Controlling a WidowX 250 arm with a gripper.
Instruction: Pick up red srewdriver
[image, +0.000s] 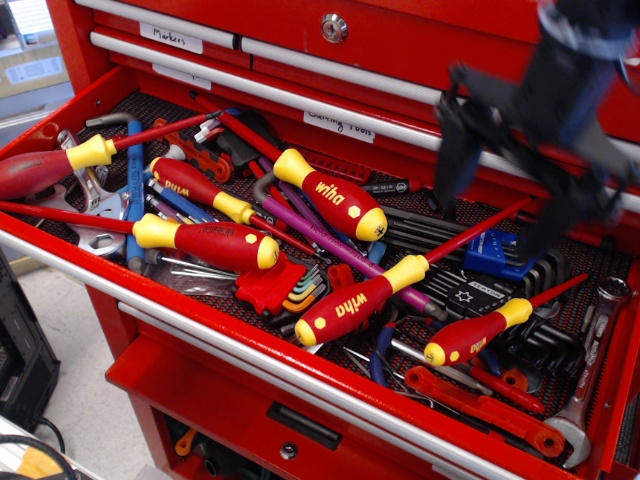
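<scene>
Several red-and-yellow Wiha screwdrivers lie in the open red tool drawer (250, 350). One (365, 295) lies mid-front with its shaft running up right, one (478, 333) lies at the right, one (330, 193) at the centre back, one (210, 243) at the left. My black gripper (500, 215) is blurred by motion above the right part of the drawer. Its two fingers (450, 155) hang apart and open, holding nothing, over the blue hex key holder (505, 252).
The drawer also holds hex key sets (290, 285), wrenches (590, 365), red pliers (490, 405) and a blue tool (133, 190). Closed red drawers with label strips (170, 38) rise behind. A lower drawer (300, 425) sits below the front rail.
</scene>
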